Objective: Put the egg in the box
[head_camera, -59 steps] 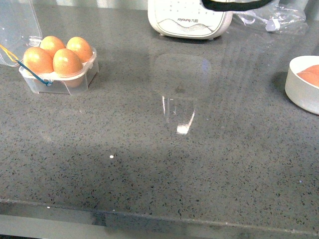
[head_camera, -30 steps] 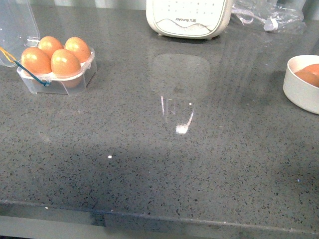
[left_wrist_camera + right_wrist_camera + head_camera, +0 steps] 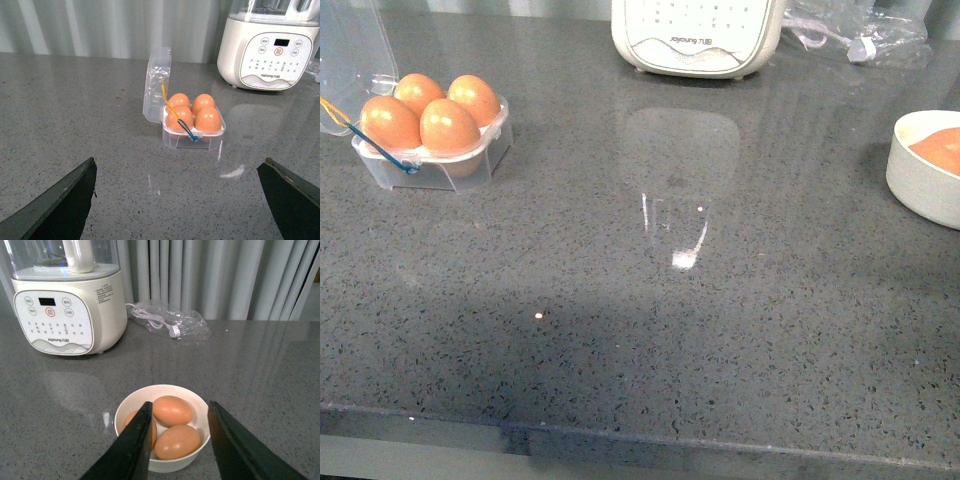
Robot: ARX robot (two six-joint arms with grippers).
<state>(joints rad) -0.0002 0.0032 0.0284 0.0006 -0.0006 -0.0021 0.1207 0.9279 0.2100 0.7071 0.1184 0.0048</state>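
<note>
The box is a clear four-cup carton at the far left of the counter, with its lid standing open. A brown egg sits in each of its cups. In the left wrist view the box lies well ahead of my open left gripper, which holds nothing. My right gripper is open just above a white bowl. One egg and a nearer one show between its fingers, and a third is half hidden behind a finger. Neither arm shows in the front view.
A white blender base stands at the back middle, also seen in the wrist views as the blender. A clear plastic bag with a cable lies beside it. The bowl is at the right edge. The counter's front edge runs close to me.
A dark arm part at the top edge of the front view has gone out of sight. The whole scene has shifted slightly left in the picture. The box and its eggs are unchanged.
</note>
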